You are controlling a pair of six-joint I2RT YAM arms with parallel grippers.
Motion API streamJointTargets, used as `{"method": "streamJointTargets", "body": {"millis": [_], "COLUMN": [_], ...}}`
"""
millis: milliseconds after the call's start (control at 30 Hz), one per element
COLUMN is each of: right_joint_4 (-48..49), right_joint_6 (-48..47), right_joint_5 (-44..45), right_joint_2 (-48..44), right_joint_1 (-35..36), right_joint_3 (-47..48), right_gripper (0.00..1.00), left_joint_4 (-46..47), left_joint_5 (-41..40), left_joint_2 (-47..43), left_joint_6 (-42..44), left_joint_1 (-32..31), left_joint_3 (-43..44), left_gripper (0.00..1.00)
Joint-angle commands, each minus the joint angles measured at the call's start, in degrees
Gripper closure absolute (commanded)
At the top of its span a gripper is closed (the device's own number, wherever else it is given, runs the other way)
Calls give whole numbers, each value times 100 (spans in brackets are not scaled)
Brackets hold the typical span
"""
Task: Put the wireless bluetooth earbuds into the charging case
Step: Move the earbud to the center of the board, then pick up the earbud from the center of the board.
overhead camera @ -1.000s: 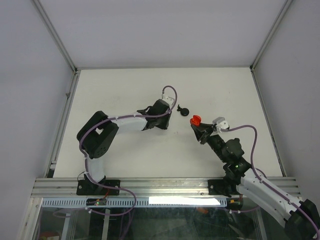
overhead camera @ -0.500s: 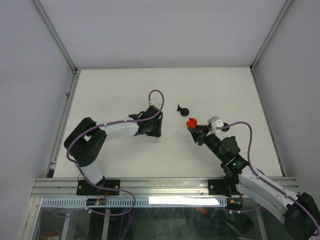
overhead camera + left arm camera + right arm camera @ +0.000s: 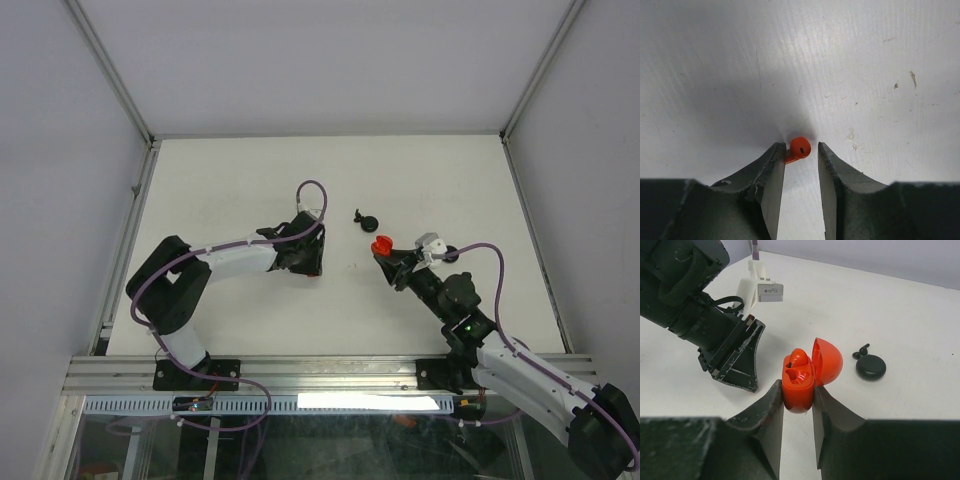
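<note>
Overhead and wrist views of my two arms working over a white table [image 3: 220, 180]. My left gripper [image 3: 801, 151] points down at the surface with its fingers parted only narrowly. A tiny red earbud [image 3: 800, 148] lies on the table right at the fingertips. Its short stem touches the left-hand finger, and a sliver of daylight shows on the other side. I read that as not gripped: the bud rests on the table, framed by the fingers rather than pinched.

My right gripper [image 3: 797, 394] is clamped on the red charging case [image 3: 799, 382] and holds it up off the table, just beside the left arm's wrist. The lid [image 3: 829, 360] is swung open. One well looks filled by a red bud and the other looks empty, though I cannot be sure at this angle.

A closed black puck case [image 3: 871, 367] sits farther off, with a black earbud [image 3: 860, 351] just beside it.

I judge the step in hand to be picking up the loose red bud. Next I would need to centre the fingers on its round body, close gently so it does not squirt out, lift it, then carry it stem-down over the empty well
</note>
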Motion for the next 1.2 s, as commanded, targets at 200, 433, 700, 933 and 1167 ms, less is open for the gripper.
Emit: {"method": "streamJointTargets", "body": {"millis": [200,433,700,933,1167], "right_joint_4": [537,531,527,456,443], "right_joint_6": [79,75,110,93,93], "right_joint_5": [-103,-157,-237,-204,-195], "right_joint_2": [25,47,176,158,178], "right_joint_1": [-10,-13,-11,-13,-15], "right_joint_3": [84,107,130,136,136], "right_gripper": [100,100,100,100,100], "left_joint_4": [-407,-610,-763,-939,-1195], "left_joint_5": [297,-153,-450,-535,-612], "left_joint_2": [-368,-454,-74,218,449], "left_joint_6": [-149,-65,182,344,419], "left_joint_1": [-107,-133,-159,-207,-296], "left_joint_3": [-55,125,613,911,1119], "left_gripper": [67,70,71,71,72]}}
